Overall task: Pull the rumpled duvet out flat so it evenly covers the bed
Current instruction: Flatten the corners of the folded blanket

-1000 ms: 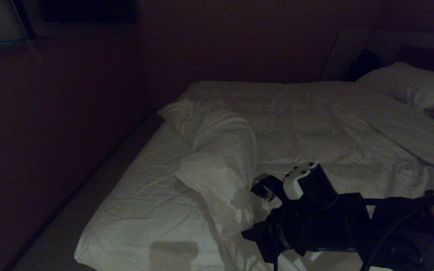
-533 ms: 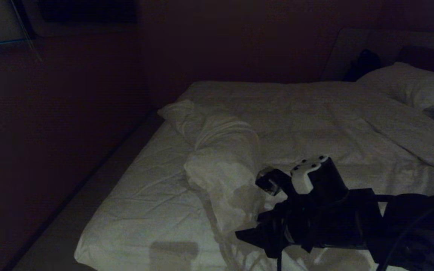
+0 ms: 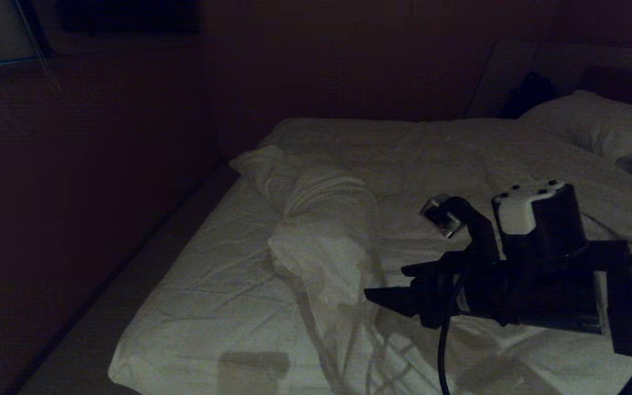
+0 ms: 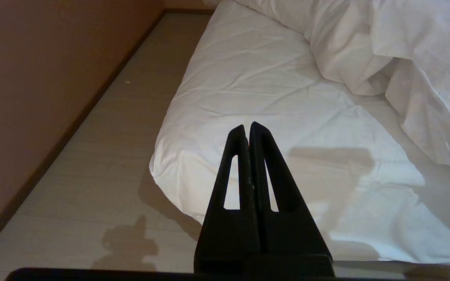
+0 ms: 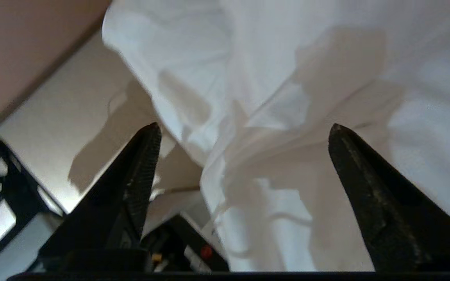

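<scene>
The duvet (image 3: 321, 236) lies rumpled on the bed (image 3: 129, 367), with a twisted fold running down toward the near edge and the rest spread flatter toward the pillow end. My right gripper (image 3: 398, 285) hovers just right of that fold, open and holding nothing. In the right wrist view its jaws (image 5: 244, 128) stand wide apart with loose duvet (image 5: 287, 97) cloth beyond them. My left gripper (image 4: 247, 127) is shut and empty, parked low by the bed's near corner, with the duvet (image 4: 404, 58) further up the mattress.
Bare fitted sheet (image 3: 212, 307) shows left of the fold. A pillow (image 3: 596, 123) lies at the far right by the dark headboard. A strip of pale floor (image 4: 104, 156) runs between the bed and a wall. Part of my base (image 5: 193, 249) shows below the right gripper.
My right gripper has opened and let go of the duvet, then risen and drawn off to the right. The released fold has settled on the bed. The left arm has stayed still.
</scene>
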You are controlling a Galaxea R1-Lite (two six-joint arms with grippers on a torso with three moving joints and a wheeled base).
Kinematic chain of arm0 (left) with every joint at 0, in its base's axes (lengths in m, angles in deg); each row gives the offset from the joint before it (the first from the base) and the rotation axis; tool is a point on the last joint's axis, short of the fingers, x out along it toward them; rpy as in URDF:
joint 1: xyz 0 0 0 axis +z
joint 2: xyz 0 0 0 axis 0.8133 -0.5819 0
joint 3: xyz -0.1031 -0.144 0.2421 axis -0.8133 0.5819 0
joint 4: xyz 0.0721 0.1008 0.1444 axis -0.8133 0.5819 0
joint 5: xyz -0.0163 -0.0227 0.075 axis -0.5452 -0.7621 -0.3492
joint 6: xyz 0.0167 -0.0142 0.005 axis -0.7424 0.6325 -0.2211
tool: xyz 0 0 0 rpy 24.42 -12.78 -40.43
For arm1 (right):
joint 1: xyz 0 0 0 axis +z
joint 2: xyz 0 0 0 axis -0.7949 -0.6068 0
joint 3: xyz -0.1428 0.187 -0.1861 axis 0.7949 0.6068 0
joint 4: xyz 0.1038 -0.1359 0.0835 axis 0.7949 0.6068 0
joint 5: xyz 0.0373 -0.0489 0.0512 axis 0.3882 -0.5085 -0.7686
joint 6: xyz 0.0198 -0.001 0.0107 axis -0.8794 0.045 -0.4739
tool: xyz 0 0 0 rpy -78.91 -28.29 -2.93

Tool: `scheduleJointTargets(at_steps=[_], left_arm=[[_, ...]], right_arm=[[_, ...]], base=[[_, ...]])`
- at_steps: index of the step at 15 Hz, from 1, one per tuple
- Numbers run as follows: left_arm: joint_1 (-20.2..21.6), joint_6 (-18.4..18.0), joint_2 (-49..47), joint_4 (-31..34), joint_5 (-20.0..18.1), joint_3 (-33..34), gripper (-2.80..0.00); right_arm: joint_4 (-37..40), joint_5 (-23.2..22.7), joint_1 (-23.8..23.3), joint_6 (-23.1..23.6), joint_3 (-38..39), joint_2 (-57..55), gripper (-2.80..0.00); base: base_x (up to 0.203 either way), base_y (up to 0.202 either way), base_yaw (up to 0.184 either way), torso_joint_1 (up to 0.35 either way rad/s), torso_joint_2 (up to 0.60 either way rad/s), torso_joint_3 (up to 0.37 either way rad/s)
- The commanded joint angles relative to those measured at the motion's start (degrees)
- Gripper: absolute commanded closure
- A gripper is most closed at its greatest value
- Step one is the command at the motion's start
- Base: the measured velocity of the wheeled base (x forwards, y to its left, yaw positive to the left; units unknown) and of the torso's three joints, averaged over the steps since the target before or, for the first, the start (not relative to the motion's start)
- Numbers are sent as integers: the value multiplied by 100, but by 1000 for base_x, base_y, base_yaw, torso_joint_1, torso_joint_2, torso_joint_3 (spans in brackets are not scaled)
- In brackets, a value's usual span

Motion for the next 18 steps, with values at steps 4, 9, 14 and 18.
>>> scheduleJointTargets(at_steps=[4,9,14,18], left_arm=[[1,1,2,1,2,-7,0],[1,1,2,1,2,2,0],[1,1,2,1,2,2,0],[1,1,2,1,2,2,0]], right_arm=[[-48,-17,-360,-11,-35,32,-280],[-311,-17,-799,-2,-35,-276,-280],[-457,-11,-985,11,-111,-558,0],[-444,-8,-1144,-28,-276,-815,0]], base=[[0,0,0,0,0,0],[0,0,0,0,0,0],[0,0,0,0,0,0],[0,0,0,0,0,0]])
